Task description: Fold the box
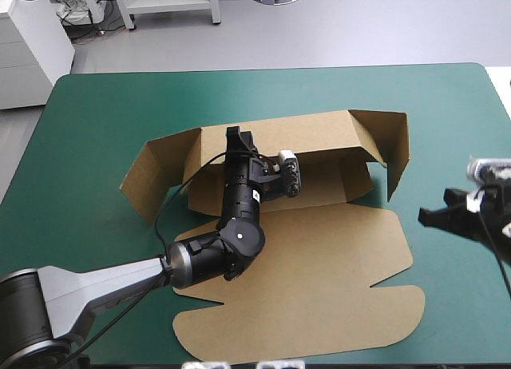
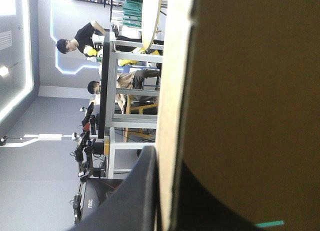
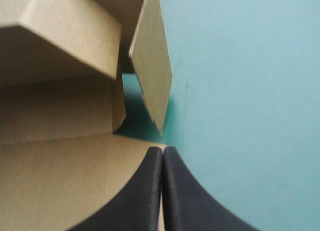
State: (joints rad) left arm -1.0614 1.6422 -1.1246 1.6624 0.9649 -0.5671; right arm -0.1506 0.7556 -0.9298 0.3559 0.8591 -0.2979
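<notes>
The brown box [image 1: 319,249] lies in the middle of the table. Its wide lid is flat toward the near edge and its far wall [image 1: 311,133] is raised. A side flap [image 1: 395,149] stands at its right end and another [image 1: 148,177] at its left. My left gripper [image 1: 237,137] reaches over the box floor to the far wall's top edge. In the left wrist view the gripper [image 2: 167,161] is shut on that board edge [image 2: 240,91]. My right gripper [image 1: 429,217] is moving above the cover just right of the box. Its fingers [image 3: 162,150] are shut with nothing between them, and the right flap [image 3: 152,66] is ahead of them.
Teal-green cover [image 1: 104,105] surrounds the box on all sides. The widest strips lie at the left and at the right, where the table's right edge [image 1: 505,105] runs close behind my right gripper.
</notes>
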